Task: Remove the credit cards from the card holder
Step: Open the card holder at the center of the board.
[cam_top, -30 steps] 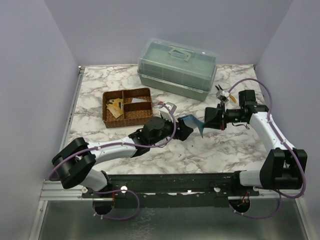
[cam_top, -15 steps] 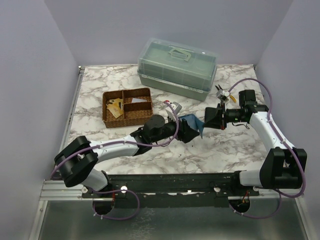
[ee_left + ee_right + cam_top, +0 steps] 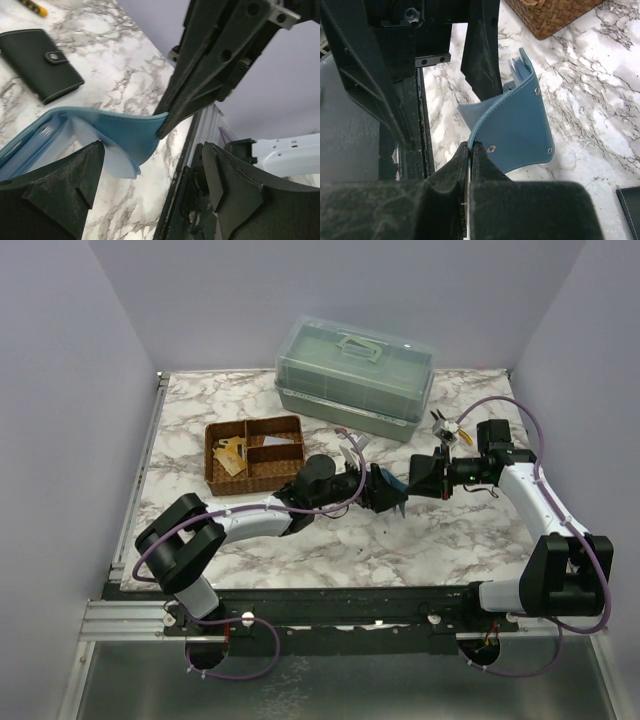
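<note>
Over the marble desk (image 3: 300, 550) the left hand (image 3: 388, 490) and the right hand (image 3: 413, 480) meet, and the blue card holder (image 3: 397, 486) shows as a small piece between them, touching the right hand. A brown wicker basket (image 3: 256, 483) lies to the left with a crumpled yellow thing in its left compartment, and a green plastic box (image 3: 355, 375) with a handle stands at the back
</note>
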You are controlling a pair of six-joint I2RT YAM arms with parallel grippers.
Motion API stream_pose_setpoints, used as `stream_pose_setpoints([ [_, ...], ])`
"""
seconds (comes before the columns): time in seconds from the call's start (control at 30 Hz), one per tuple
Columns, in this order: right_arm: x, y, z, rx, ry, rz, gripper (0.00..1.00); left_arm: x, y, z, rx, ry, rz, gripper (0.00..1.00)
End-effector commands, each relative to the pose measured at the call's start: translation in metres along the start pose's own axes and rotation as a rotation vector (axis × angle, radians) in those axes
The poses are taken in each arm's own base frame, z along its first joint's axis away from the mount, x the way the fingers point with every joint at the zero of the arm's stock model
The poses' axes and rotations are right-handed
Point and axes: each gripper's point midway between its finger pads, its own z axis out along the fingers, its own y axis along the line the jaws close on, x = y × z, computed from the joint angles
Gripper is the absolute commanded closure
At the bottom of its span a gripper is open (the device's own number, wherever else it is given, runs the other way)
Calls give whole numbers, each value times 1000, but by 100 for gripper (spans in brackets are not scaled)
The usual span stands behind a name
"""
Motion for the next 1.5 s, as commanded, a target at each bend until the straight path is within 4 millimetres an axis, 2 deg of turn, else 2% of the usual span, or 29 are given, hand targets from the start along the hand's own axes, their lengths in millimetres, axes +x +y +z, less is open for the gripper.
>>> stream_pose_setpoints([
  [0.0, -8, 5, 3, -46, -38, -1, 100, -13, -33, 7, 143, -3, 0, 14],
  [0.1, -8, 5, 3, -52, -38, 3, 100, -16, -31, 5, 129, -17, 1, 16],
  [0.3, -7, 5, 3, -54, -38, 3, 100, -19, 7, -2, -92, -64, -73, 20],
  [0.37, -7, 5, 3, -55, -39, 6, 100, -19, 13, -6, -129, -82, -99, 20],
  [0.5, -6, 5, 4, -64, -40, 16, 100, -21, 14, -12, -148, -104, -104, 21],
  [0.6, -5, 5, 6, -70, -36, 22, 100, -22, 11, -12, -127, -98, -108, 32],
  [0.63, -5, 5, 7, -70, -33, 24, 100, -21, 10, -11, -120, -90, -109, 33],
  [0.73, -6, 4, 7, -62, -29, 31, 100, -19, 17, -17, -149, -93, -72, 28],
  [0.93, -9, 6, 7, -72, -41, 40, 100, -22, 34, -45, -270, -124, 28, 13],
  [1.17, -7, 11, 6, -106, -39, 8, 100, -36, 26, -66, -274, -125, 234, 1],
  [1.47, -2, 26, 4, -134, -69, -255, 100, -27, 22, -103, -154, 29, 383, 2],
])
